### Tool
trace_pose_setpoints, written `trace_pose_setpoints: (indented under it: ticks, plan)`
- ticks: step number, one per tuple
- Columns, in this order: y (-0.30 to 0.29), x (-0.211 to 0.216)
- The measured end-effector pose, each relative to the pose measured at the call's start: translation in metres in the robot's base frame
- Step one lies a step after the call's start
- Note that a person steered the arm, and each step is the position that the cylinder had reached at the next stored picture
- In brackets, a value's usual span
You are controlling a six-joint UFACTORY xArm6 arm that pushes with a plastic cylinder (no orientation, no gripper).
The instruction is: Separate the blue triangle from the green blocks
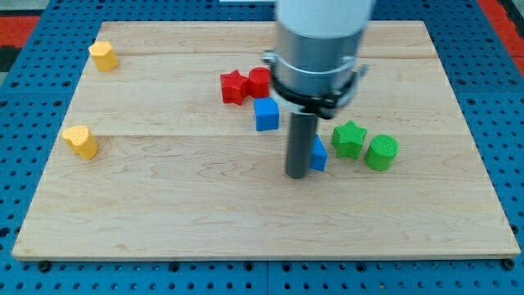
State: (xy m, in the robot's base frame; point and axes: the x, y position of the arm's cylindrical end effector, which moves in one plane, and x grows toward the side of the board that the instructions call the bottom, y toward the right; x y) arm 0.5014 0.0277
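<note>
At the view's left edge of the wooden board (164,205) sit two yellow blocks, the upper yellow block (103,56) near the top corner and the lower yellow block (81,141) further down; both lie well apart from our work and need no attention. Moving right, a red star block (234,87) touches a second red block (259,81), partly hidden by the arm, and a blue cube (266,114) sits just below them.

We carry no jaws at all: the arm ends in a plain rod, so nothing is clasped or released. My tip (297,175) rests on the board just at the view's left of the blue triangle (318,153), apparently touching it, though the rod hides the contact line. The triangle lies just beside the green star block (349,138), with the green cylinder (381,152) just right of that star, a small gap between them.

From here, pushing rightward would drive the triangle into the greens. We judge it better to bring the tip round into the narrow gap between triangle and green star, then push toward the view's lower left. We should keep the push through the triangle's middle so it does not spin off, and steer below the blue cube.
</note>
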Motion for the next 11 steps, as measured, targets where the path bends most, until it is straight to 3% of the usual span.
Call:
trace_pose_setpoints:
  ticks: [1, 3, 4, 6, 8, 9, 11]
  plan:
    - [0.034, -0.006]
    - [0.076, 0.054]
    - [0.118, 0.018]
    - [0.099, -0.020]
    - [0.002, -0.026]
    - [0.000, -0.028]
    - [0.006, 0.021]
